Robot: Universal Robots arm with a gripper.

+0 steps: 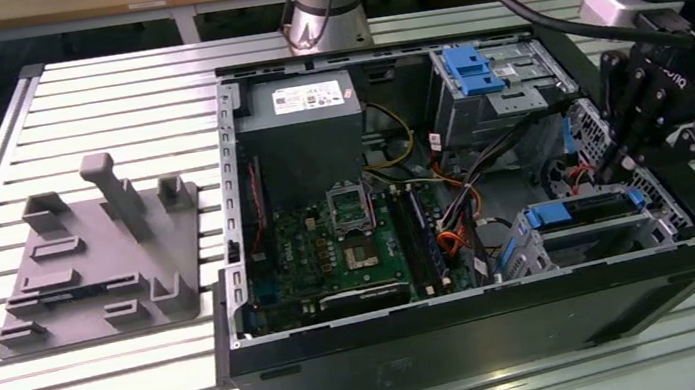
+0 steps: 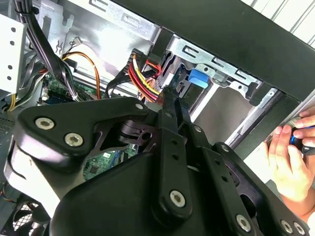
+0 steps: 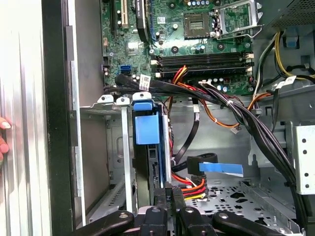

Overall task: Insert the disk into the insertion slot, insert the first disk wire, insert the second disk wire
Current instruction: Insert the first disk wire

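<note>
Both jaws look pressed together as your gripper [image 3: 170, 190] hangs beside the disk [image 3: 146, 129], seated in the insertion slot [image 3: 127, 162], likely to reach its wires [image 3: 192, 187]

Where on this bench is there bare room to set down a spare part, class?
Bare slats of the table lie on the exterior view's left, nearer the camera than the grey fixture plate, and beyond it too. Inside the computer case it is crowded: cables bunch beside the gripper.

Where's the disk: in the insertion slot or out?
In. The disk sits inside the insertion slot, its blue tab at the cage's mouth in the first wrist view. Fully seated: cannot tell.
</note>
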